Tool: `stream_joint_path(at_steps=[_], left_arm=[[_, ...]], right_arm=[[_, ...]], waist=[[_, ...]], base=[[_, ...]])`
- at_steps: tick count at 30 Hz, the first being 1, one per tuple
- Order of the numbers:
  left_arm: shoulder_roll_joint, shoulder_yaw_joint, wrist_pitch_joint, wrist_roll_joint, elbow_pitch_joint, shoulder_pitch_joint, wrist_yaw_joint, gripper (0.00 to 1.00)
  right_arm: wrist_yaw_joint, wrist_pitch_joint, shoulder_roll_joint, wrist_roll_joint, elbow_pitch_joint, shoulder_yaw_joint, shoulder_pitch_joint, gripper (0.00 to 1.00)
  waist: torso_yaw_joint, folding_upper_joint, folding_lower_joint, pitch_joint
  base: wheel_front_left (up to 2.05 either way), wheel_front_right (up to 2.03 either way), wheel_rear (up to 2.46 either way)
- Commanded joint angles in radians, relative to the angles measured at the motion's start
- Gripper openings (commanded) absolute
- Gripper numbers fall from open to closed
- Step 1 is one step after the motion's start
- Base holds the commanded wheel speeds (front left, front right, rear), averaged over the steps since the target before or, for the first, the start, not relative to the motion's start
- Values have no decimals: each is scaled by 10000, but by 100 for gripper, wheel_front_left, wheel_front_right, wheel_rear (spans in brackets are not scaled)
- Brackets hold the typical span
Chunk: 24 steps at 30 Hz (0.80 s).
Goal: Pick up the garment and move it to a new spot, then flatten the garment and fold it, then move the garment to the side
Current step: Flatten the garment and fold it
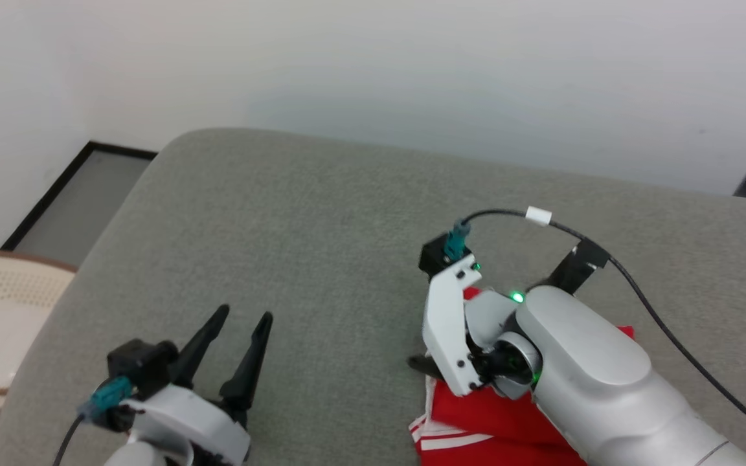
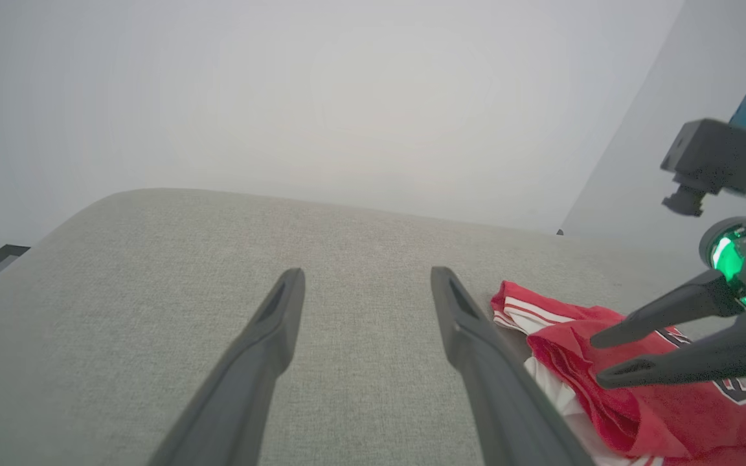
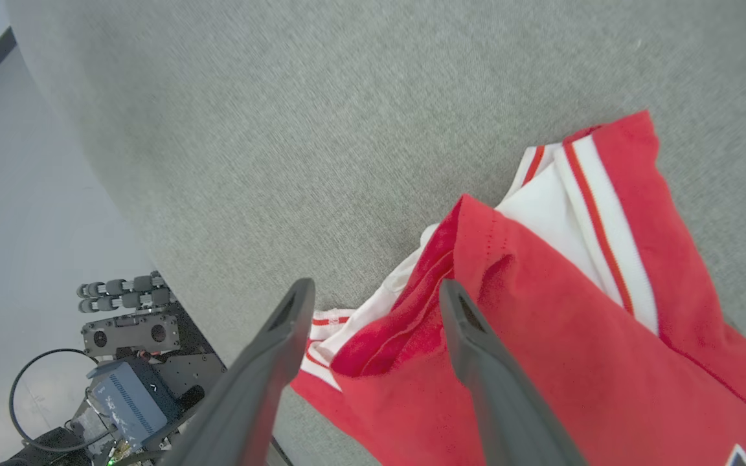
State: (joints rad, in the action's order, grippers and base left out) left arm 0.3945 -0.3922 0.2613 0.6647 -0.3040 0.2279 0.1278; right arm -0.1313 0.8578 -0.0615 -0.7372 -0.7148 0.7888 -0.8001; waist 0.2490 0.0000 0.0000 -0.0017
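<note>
Red with white striped sleeves, the soft shirt lay bunched at the near right of the grey fabric bench. Your right jaws stood apart over its folded edge; your left jaws, equally apart, sat beside it, leftward.

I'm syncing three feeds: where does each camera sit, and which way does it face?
Head: on the head, looking down at the grey cushion; left gripper and right forearm show.
Left wrist: looks along its own spread fingers across the cushion toward the wall.
Right wrist: looks down past the right gripper onto the garment.
Shared: all see the garment.
</note>
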Motion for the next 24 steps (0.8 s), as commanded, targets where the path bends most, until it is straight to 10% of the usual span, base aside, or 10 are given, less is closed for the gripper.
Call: stream_joint_path(at_steps=[1, 8, 13, 24], left_arm=[[92, 52, 22, -106, 11, -170, -28, 100], [382, 607, 28, -815, 584, -900, -349, 100], [213, 1181, 26, -1150, 908, -1561, -519, 100], [-370, 1932, 27, -2064, 1037, -2537, -393, 100]], right_arm=[[13, -154, -71, -215, 228, 77, -96, 100], [13, -2104, -1348, -1038, 2518, 539, 395, 100], [13, -5665, -2664, -437, 3784, 394, 1094, 100], [14, -10877, -3617, 1028, 2969, -1719, 3373, 100]], waist=[[-346, 0, 0, -320], [-1150, 0, 0, -591], [-1754, 0, 0, -689], [-2550, 0, 0, -765]], base=[[0, 0, 0], [0, 0, 0], [0, 0, 0], [0, 0, 0]])
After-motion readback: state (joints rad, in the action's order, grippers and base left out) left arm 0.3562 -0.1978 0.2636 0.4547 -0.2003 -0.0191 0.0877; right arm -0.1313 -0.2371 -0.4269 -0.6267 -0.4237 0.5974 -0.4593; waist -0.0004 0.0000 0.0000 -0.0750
